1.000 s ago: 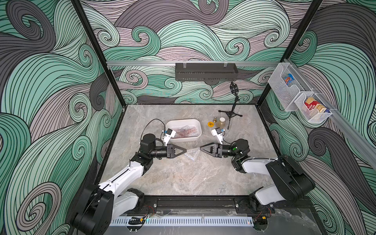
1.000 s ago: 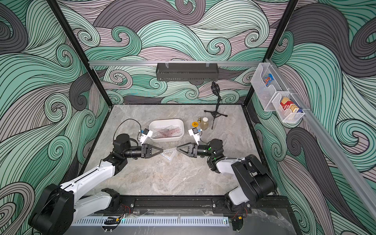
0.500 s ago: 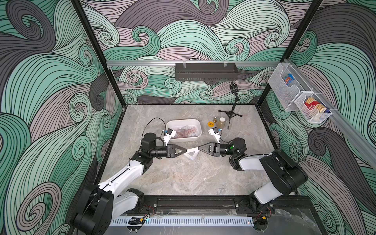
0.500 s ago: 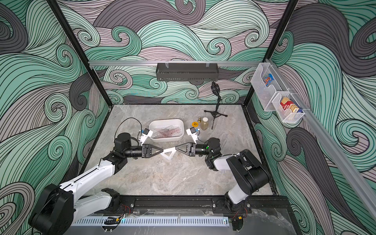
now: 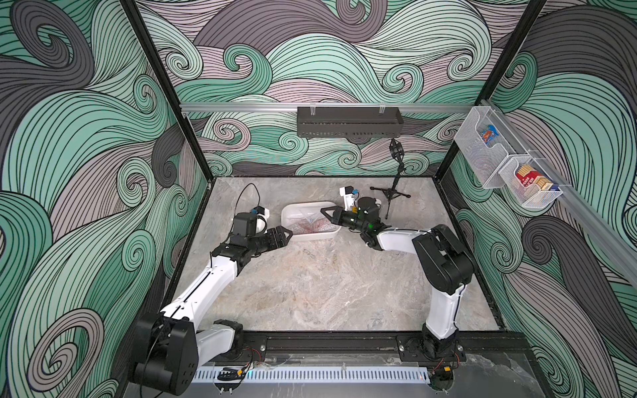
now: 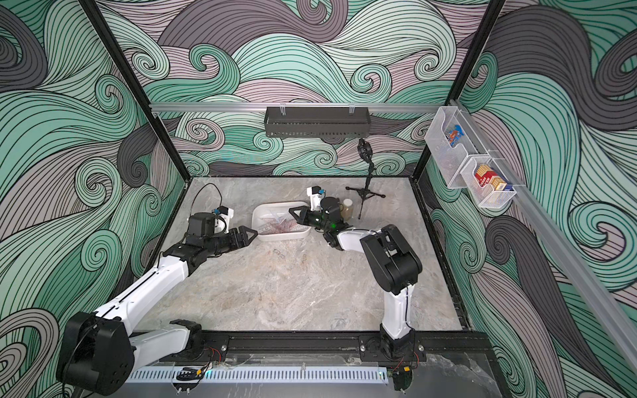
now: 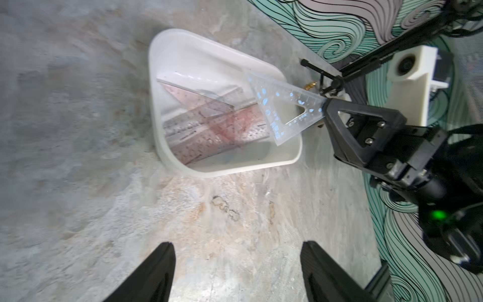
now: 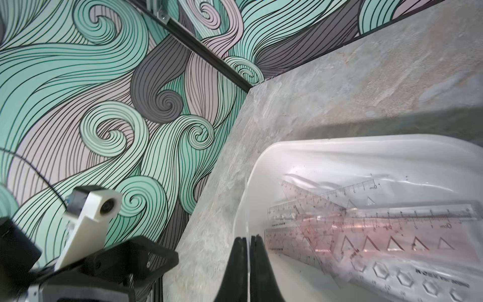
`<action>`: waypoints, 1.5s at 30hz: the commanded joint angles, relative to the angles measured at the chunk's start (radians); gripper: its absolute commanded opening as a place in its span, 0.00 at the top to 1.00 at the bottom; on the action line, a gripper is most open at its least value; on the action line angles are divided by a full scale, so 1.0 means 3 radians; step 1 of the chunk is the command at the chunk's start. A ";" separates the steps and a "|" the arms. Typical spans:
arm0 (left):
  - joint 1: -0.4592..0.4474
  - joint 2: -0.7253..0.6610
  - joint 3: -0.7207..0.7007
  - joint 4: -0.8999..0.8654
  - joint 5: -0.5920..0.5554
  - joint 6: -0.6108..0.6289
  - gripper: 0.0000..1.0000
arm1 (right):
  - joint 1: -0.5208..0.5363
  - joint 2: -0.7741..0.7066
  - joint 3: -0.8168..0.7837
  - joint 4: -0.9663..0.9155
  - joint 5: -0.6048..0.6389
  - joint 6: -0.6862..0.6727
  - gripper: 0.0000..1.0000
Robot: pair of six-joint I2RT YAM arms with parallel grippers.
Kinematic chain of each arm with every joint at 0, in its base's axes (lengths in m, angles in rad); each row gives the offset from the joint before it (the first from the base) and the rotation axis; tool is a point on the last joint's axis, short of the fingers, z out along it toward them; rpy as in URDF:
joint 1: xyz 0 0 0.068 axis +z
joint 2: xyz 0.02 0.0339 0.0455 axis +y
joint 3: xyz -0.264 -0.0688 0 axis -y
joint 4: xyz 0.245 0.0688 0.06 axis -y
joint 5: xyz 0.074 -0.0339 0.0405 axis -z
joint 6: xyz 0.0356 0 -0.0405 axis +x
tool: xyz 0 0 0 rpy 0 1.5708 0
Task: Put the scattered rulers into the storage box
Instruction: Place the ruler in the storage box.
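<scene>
Nearest: marble surface [image 5: 310,293], no loose pieces spotted on it.

Next, left tool [image 5: 285,237]: spread wide, empty, hovering low just beside the near-left corner of the storage box [image 7: 156,123]. Still moving, looks kept clear to leave the box open for the other arm.

Inside box: rulers [image 8: 366,230] lying flat and crossed.
- Pinkish straight stencil strips with triangle and hexagon cut-outs.
- A clear graduated strip.
- At least one pinkish set square.
- Exact count hard to tell through the overlap.

Over the box's right end: right tool [image 8: 247,239], pressed together on one corner of a clear bluish triangle [image 7: 264,99].
- Tilted, free end dipping toward the box interior; cannot tell whether it touches the rim.
- Gripped by the corner, probably so the body hangs over the opening and falls in when let go.
- See-through, with pale blue blotches and a triangular cut-out in the middle.
- Seems the last piece still out.

Farther back: small jar [image 6: 347,208] and black tripod stand [image 5: 389,198], both well apart from the box.
</scene>
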 commanded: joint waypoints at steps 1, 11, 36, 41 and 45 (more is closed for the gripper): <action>0.0021 0.0020 0.0022 -0.0177 -0.0300 0.0120 0.21 | 0.0210 0.0164 0.0294 0.0100 0.0584 0.0134 1.00; 0.0020 0.0022 0.0020 -0.0217 -0.0374 0.0109 0.21 | 0.0523 0.0278 0.0232 -0.0119 0.1092 0.0115 1.00; 0.0020 0.0099 0.0036 -0.0207 -0.0338 0.0097 0.21 | 0.0598 0.0759 0.0656 -0.0522 0.0808 -0.0068 0.89; 0.0019 0.0109 0.0041 -0.0207 -0.0328 0.0099 0.21 | 0.0553 0.0771 0.0791 -0.0752 0.0764 -0.0198 0.78; 0.0019 0.0116 0.0052 -0.0212 -0.0326 0.0102 0.21 | 0.0475 0.0615 0.0802 -0.0897 0.0726 -0.0369 0.64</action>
